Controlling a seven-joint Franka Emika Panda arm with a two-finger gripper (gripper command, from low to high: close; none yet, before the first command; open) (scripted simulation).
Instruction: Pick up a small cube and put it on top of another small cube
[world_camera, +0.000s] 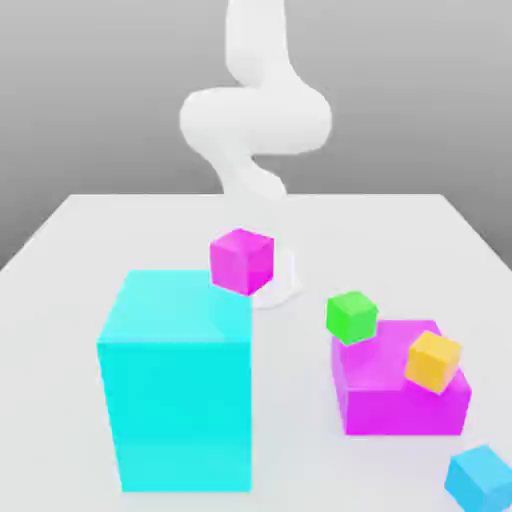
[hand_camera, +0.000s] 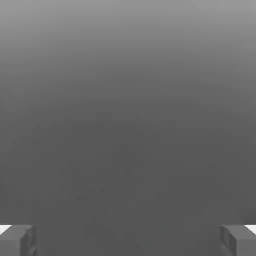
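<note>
White tabletop (world_camera: 90, 240) holds the small cube (world_camera: 481, 477) near a magenta block (world_camera: 395, 395); the hand (hand_camera: 128, 240) is spread, empty.

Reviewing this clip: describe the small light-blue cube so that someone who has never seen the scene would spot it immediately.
Start from the big magenta block on the exterior view's right side of the white table. Go nearer the camera and further right, to the picture's lower right corner: the small light-blue cube sits alone on the table. It is far smaller than the tall cyan block, and unlike the green cube and orange-yellow cube, it touches no block.
</note>
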